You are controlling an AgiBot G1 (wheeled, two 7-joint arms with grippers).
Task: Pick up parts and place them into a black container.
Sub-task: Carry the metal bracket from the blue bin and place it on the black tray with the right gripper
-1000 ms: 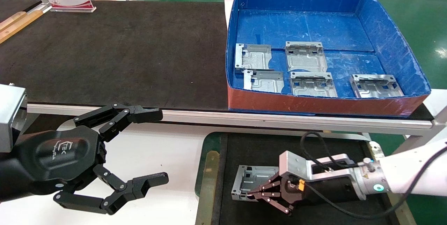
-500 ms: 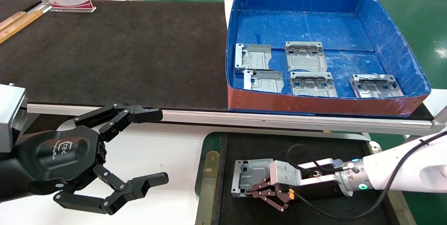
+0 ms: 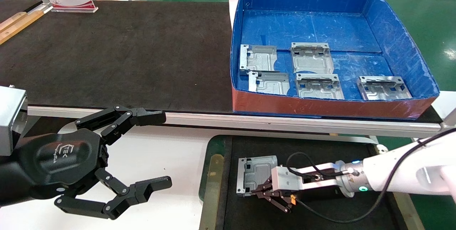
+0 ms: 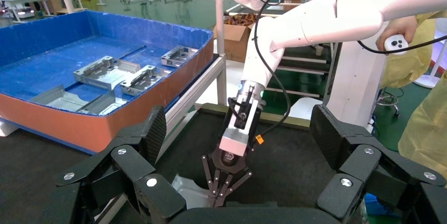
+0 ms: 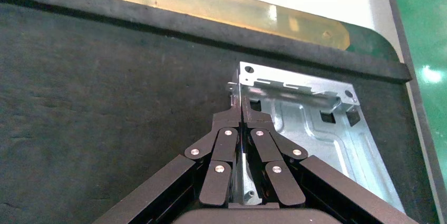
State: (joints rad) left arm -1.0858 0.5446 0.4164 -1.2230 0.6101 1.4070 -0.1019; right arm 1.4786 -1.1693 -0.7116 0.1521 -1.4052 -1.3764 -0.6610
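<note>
One part (image 3: 257, 173) sits in the black container (image 3: 213, 173), right gripper (image 3: 262, 191) jaws pinching its edge; five parts (image 3: 317, 86) wait in the blue box (image 3: 399, 41).

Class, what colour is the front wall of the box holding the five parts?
Red-brown; the box is otherwise blue. Clearest in the head view.

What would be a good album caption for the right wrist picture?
Right gripper, jaws shut on a silver part, holding it low over the black container.
</note>
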